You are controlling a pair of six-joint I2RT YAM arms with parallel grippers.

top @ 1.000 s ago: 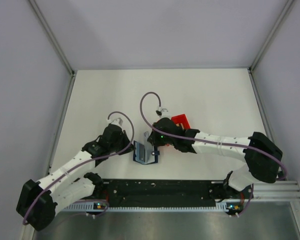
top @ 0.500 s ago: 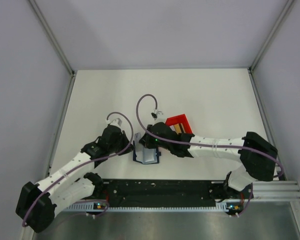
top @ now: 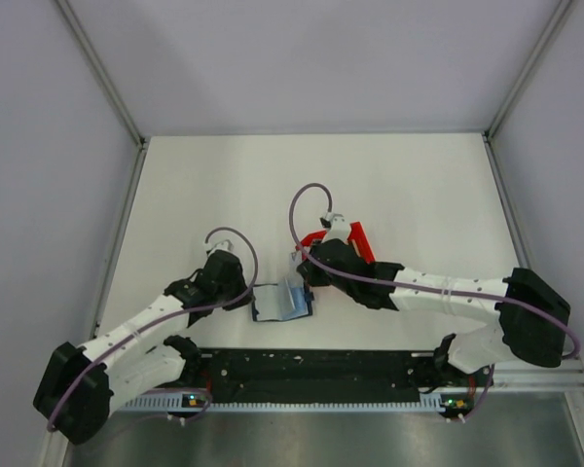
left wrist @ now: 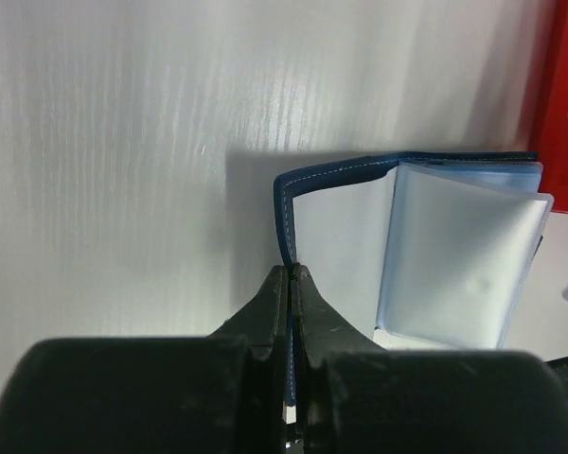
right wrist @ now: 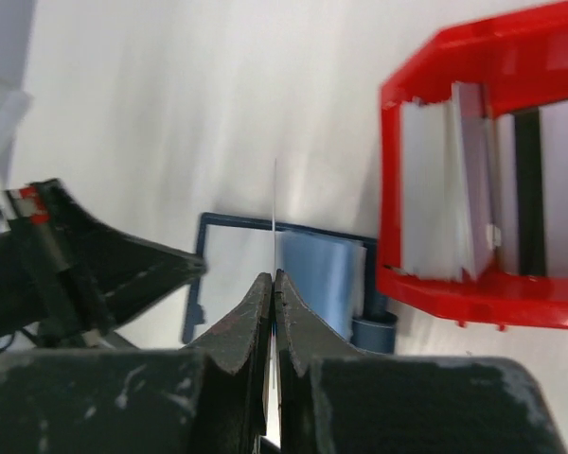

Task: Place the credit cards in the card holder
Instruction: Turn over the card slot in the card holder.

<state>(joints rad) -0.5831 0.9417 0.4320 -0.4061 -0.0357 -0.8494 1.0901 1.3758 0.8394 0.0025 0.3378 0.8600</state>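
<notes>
The card holder [top: 282, 304] lies open on the white table, a navy cover with pale blue pockets [left wrist: 454, 255]. My left gripper [left wrist: 292, 270] is shut on the left flap's navy edge [left wrist: 286, 208]; from above it [top: 247, 297] sits at the holder's left side. My right gripper [right wrist: 274, 274] is shut on one of the credit cards [right wrist: 275, 203], seen edge-on as a thin white line. It hangs just above the open holder [right wrist: 312, 260], over the fold between the left flap and the pockets. More cards [right wrist: 431, 189] stand in the red bin [right wrist: 398, 284].
The red bin [top: 362, 243] sits just behind and right of the holder, partly under my right arm; its wall shows in the left wrist view [left wrist: 560, 104]. A dark rail [top: 311, 375] runs along the near edge. Grey walls close in the table.
The right gripper with its card swung left over the holder, then drew slightly back and right. The holder has opened wider and lies flatter, and the left gripper shifted a little nearer with it.
</notes>
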